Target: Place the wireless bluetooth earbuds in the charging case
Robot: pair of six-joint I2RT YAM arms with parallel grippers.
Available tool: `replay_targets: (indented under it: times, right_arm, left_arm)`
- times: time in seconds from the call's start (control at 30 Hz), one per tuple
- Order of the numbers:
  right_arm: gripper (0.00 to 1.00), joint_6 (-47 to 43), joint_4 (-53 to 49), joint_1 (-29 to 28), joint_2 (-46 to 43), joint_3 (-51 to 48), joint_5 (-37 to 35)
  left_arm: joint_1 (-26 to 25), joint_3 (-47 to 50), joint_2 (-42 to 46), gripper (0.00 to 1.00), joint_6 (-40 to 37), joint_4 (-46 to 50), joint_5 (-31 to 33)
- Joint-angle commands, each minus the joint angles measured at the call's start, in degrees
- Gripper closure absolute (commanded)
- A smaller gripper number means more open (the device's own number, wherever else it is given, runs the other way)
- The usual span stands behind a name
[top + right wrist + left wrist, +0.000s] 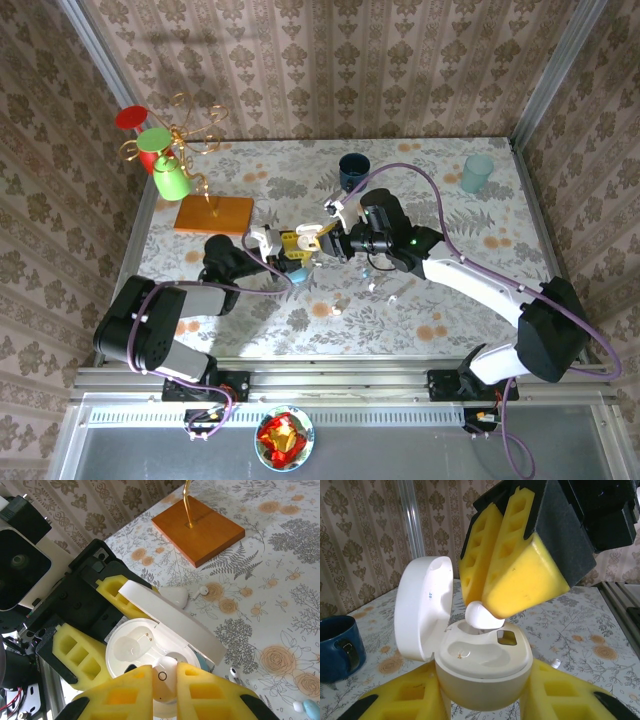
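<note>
A white charging case [485, 672] sits in my left gripper [482, 697], whose jaws are shut on its body, with the lid [422, 607] standing open to the left. My right gripper [165, 672] is shut on one white earbud [165, 685] and holds it at the far socket of the case [130, 647]. From the left wrist, that earbud [481, 616] touches the socket's rim, and the near socket [475, 652] is empty. In the top view both grippers [283, 245] [325, 240] meet at mid-table.
Another white case [175, 596] and loose earbuds [201, 591] [233, 672] lie on the floral table. A pale blue piece [311, 707] lies at the right. A wooden-based mug tree [214, 215], a blue mug [353, 170] and a teal cup [477, 172] stand farther back.
</note>
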State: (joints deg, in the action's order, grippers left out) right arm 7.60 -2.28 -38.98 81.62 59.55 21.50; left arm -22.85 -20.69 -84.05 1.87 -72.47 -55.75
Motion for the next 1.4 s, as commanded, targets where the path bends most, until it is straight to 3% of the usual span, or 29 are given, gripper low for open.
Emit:
replay_targets:
  times: [0.0, 0.17, 0.47, 0.6, 0.77, 0.87, 1.13, 1.37]
  right_arm:
    - [0.81, -0.74, 0.71, 0.16, 0.03, 0.79, -0.05]
    - [0.61, 0.0, 0.88, 0.17, -1.36, 0.79, -0.68]
    - [0.41, 3.17, 1.8, 0.05, -11.55, -4.75, -4.73]
    - [0.39, 8.06, -1.03, -0.85, -18.09, -10.29, -12.85]
    - [0.38, 12.6, -4.79, -3.0, -23.78, -18.11, -16.96]
    - [0.38, 14.97, -11.94, -3.56, -24.05, -18.59, -20.21]
    - [0.41, 43.0, -12.01, -5.21, -19.92, -24.61, -15.23]
    - [0.5, 55.43, -0.28, -9.33, -15.79, -30.12, -13.06]
  left_arm:
    - [-0.35, -0.89, 1.26, 0.67, 0.36, -1.45, -0.8]
    - [-0.35, -0.74, 1.52, 0.67, 0.48, -1.45, -0.83]
    - [0.37, -0.38, 1.14, 0.67, -0.5, -1.49, 0.4]
    - [1.55, 0.02, 1.96, 0.67, -0.07, -1.45, 0.68]
    - [3.33, 0.73, 2.38, 0.67, -0.59, -1.44, 2.05]
    - [4.34, 0.9, 2.57, 0.67, -0.43, -1.45, 2.37]
    - [6.3, 1.79, 3.72, 0.67, -1.21, -1.45, 3.99]
    - [6.94, 1.09, 3.62, 0.66, -1.11, -1.54, 4.74]
